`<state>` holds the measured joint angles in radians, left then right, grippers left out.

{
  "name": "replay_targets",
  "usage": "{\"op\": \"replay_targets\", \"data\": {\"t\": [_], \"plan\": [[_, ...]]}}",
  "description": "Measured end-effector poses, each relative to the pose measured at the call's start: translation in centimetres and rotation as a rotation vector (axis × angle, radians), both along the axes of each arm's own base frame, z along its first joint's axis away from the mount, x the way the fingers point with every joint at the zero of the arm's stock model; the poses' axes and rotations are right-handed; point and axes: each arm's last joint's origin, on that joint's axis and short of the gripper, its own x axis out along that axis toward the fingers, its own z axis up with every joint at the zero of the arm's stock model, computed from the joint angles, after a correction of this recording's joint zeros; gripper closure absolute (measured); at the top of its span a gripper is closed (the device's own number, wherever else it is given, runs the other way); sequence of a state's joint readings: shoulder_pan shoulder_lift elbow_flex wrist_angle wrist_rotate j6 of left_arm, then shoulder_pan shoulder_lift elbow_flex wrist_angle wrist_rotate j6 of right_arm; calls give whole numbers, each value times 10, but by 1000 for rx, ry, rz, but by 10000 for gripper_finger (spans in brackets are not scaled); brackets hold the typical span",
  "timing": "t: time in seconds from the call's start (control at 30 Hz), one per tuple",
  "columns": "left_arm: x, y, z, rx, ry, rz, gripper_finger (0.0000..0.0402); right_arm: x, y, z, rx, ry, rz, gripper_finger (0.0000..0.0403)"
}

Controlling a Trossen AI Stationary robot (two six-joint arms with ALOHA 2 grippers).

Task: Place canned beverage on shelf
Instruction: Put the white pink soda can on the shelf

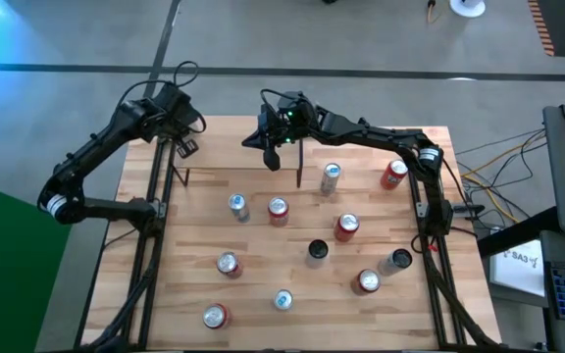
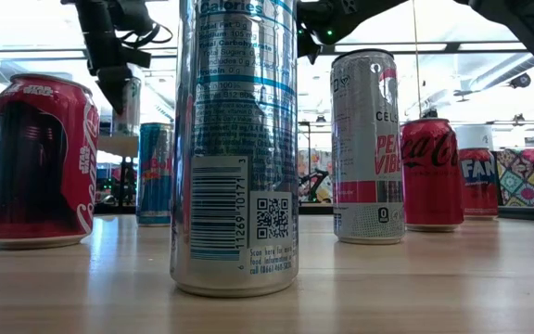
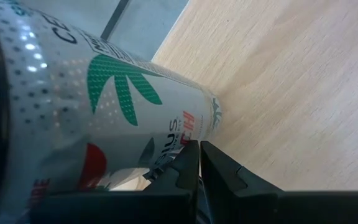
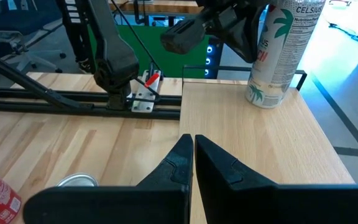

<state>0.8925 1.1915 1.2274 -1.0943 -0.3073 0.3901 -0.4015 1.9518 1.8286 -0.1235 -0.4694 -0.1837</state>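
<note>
Both arms matte black, segmented, six-joint. White band on left arm (image 1: pixel 55 204) and right arm (image 1: pixel 428 155). Black cables loop behind jaws. Green indicator light near right wrist.

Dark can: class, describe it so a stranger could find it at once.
From above, find the middle of the table. There, beside a red can, stands the dark can. It has a black top, like one can further right; every nearer neighbour's top is silver.
</note>
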Motion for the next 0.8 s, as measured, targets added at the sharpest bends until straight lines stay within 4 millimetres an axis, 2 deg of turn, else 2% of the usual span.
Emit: {"op": "replay_targets", "data": {"t": [0.8], "plan": [[0,3,2,45,12,27,402,0,0,0,1,2,0,394]]}}
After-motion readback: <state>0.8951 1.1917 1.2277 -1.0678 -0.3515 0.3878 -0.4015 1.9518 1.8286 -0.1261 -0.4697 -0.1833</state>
